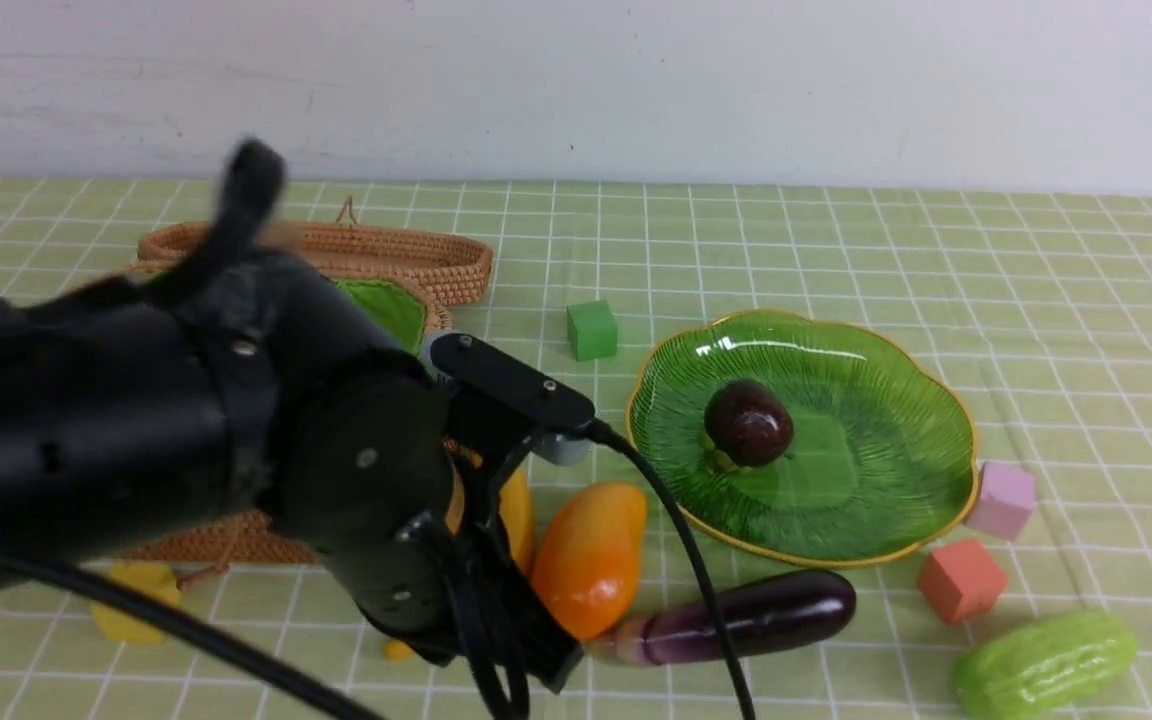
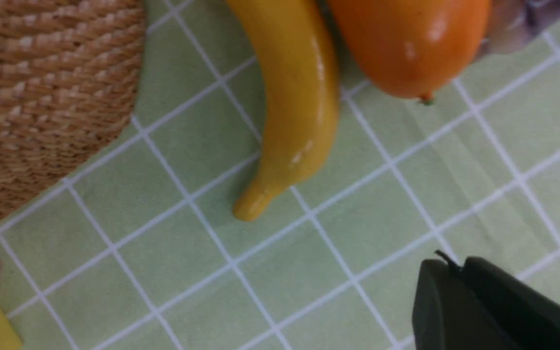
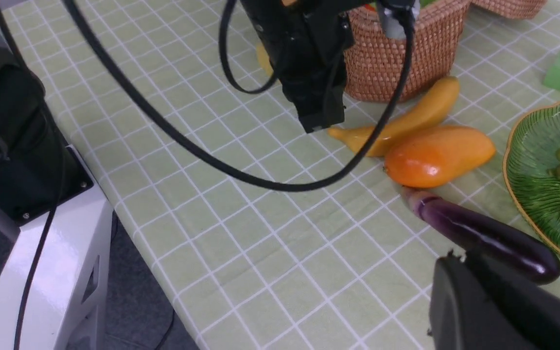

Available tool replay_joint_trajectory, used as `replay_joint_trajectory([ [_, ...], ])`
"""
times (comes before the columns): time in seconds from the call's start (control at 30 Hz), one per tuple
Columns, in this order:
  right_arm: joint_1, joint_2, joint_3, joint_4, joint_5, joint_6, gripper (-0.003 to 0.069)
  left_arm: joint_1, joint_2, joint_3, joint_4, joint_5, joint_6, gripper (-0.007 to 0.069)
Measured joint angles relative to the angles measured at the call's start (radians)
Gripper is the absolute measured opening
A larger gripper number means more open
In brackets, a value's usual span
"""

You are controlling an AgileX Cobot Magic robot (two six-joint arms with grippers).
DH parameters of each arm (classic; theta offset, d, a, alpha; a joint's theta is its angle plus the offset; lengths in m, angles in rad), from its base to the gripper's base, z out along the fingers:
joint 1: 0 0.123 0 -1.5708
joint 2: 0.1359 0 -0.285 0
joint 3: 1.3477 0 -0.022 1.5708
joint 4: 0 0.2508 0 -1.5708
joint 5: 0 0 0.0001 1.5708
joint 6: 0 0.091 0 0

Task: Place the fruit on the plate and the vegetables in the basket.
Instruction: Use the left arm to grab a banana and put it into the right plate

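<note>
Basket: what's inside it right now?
Only a patch of green lining shows inside the basket. The left arm covers the rest, so its contents can't be told. The eggplant and gourd lie outside it.

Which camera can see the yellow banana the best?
The right wrist view: the banana shows nearly from end to end. The left wrist view shows it close up but cuts one end off. In the front view the left arm hides most of it.
</note>
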Motion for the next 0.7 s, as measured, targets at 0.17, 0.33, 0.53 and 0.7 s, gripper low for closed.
replay_joint_trajectory([
  [0.17,0.000,0.000,0.000,-0.064,0.000,0.067,0.0018,0.000,0.089,0.000,0.058,-0.037,-0.022,0.0286],
  [0.33,0.000,0.000,0.000,-0.228,0.001,0.248,0.0020,0.000,0.124,0.000,0.122,-0.098,-0.066,0.0456],
  [0.53,0.000,0.000,0.000,-0.371,0.016,0.396,0.0021,0.000,0.162,0.000,0.240,-0.171,-0.150,0.0487],
  [0.7,0.000,0.000,0.000,-0.372,0.023,0.398,0.0021,0.000,0.203,0.000,0.266,-0.167,-0.181,0.0477],
])
